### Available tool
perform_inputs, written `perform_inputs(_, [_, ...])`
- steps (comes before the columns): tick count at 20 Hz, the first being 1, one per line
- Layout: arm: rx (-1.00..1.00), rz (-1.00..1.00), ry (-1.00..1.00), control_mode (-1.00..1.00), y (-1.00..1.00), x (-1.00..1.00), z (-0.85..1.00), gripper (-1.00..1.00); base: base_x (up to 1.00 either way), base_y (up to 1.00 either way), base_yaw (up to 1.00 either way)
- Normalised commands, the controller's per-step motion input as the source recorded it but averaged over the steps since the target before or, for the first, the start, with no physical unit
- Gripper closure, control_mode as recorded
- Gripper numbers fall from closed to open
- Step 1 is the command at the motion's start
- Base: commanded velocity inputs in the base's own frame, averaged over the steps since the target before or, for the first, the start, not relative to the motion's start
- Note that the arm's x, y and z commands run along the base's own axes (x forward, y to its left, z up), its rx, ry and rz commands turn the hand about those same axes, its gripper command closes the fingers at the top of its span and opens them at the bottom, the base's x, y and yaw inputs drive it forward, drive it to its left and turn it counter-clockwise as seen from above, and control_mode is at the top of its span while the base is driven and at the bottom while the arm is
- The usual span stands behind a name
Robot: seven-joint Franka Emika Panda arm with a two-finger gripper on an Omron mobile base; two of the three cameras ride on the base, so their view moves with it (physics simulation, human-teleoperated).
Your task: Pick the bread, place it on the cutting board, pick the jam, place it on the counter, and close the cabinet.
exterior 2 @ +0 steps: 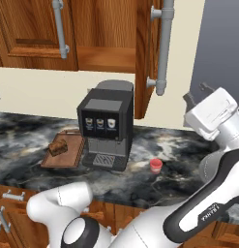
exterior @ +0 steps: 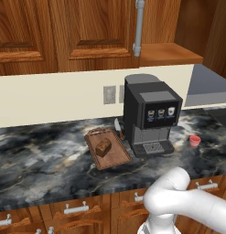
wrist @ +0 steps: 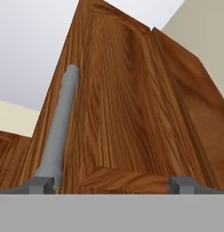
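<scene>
We see the cabinet [wrist: 131,104] door ajar right ahead of the tool [wrist: 113,185], whose fingers [wrist: 41,185] stand wide apart on nothing, its grey handle [wrist: 59,131] just by the left one. Well below, on the worktop [exterior: 41,155], sit the coffee machine [exterior 2: 105,128] and, beyond it from the tool, the board [exterior: 115,157] carrying the bread [exterior: 104,147]. The jam [exterior 2: 156,165] stands on the worktop nearer the tool.

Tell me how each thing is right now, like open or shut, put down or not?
bread: lying on the cutting board.
jam: standing upright on the counter, right of the coffee machine.
cabinet: door swung open, not closed yet.
end effector: open, holding nothing, short of the open door and its grey handle.
</scene>
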Motion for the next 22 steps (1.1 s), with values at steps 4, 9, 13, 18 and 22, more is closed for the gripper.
perform_inputs(4, [0.0,0.05,0.0,-1.0,0.0,0.0,0.06,-1.0,0.0,0.0,0.0])
perform_inputs(9, [0.0,0.02,0.0,-1.0,0.01,0.0,0.0,-1.0,0.0,0.0,0.0])
perform_inputs(13, [0.0,0.05,0.0,-1.0,0.0,0.0,0.0,-1.0,0.0,0.0,0.0])
perform_inputs(18, [0.0,0.1,0.0,-1.0,0.0,-0.04,0.02,-1.0,0.0,0.0,0.0])
perform_inputs(22, [0.0,0.06,0.0,-1.0,0.03,-0.01,0.03,-1.0,0.0,0.0,0.0])
